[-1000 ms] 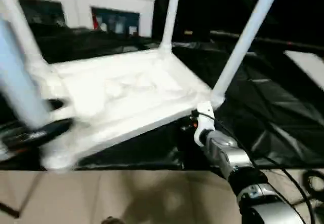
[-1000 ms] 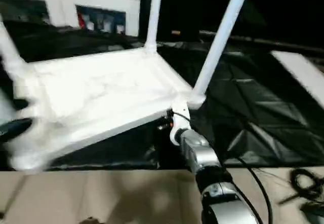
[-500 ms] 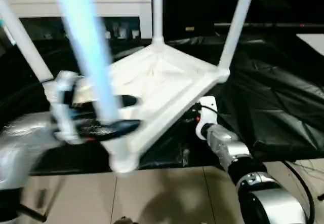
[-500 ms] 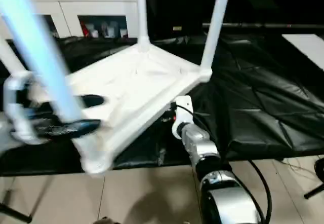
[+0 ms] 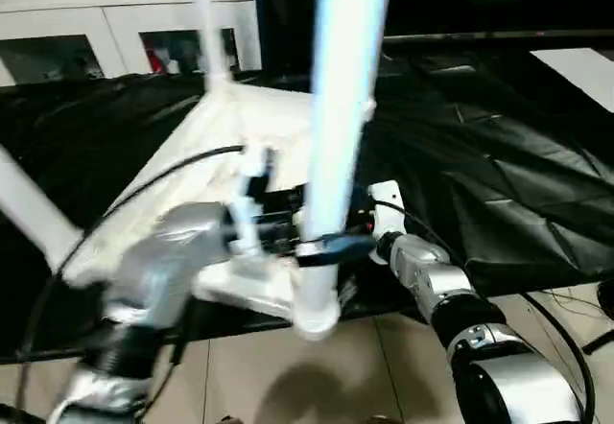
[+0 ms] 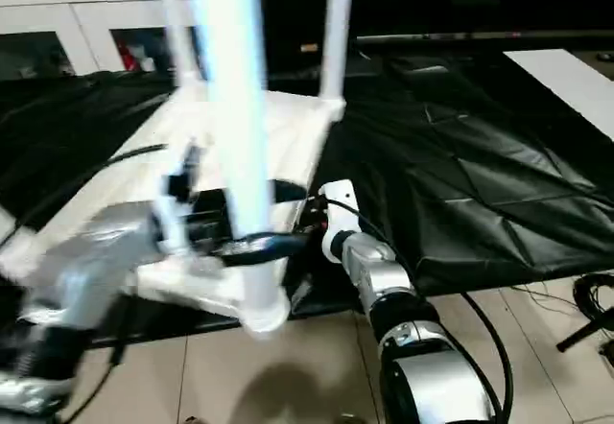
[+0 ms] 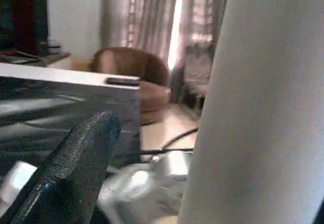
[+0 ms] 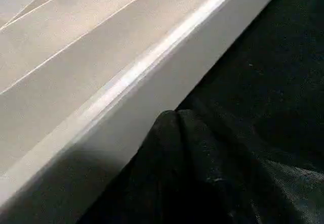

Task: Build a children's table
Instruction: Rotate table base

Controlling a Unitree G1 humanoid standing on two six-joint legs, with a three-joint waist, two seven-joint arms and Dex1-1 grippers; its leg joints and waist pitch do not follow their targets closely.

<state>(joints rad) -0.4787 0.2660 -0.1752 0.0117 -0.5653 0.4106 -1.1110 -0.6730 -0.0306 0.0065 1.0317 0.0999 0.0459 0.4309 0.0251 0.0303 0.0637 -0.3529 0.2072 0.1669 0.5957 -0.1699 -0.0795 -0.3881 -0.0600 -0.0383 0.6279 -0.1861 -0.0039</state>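
left gripper [image 5: 331, 247] clamps nearest leg [image 5: 341, 107].

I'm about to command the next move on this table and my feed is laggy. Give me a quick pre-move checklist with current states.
1. Left gripper on the near leg: ok, its black fingers sit either side of the tube just above the corner socket.
2. Near leg seated fully in its socket: cannot tell, the joint is blurred.
3. Tabletop underside up on the black sheet: ok.
4. Near corner supported: not ok, it overhangs the sheet's edge above the floor.
5. Right gripper at the tabletop's right edge: cannot tell whether it is gripping; the right wrist view shows the white rim close by.
6. Other legs upright: ok for those in sight, such as the far leg.
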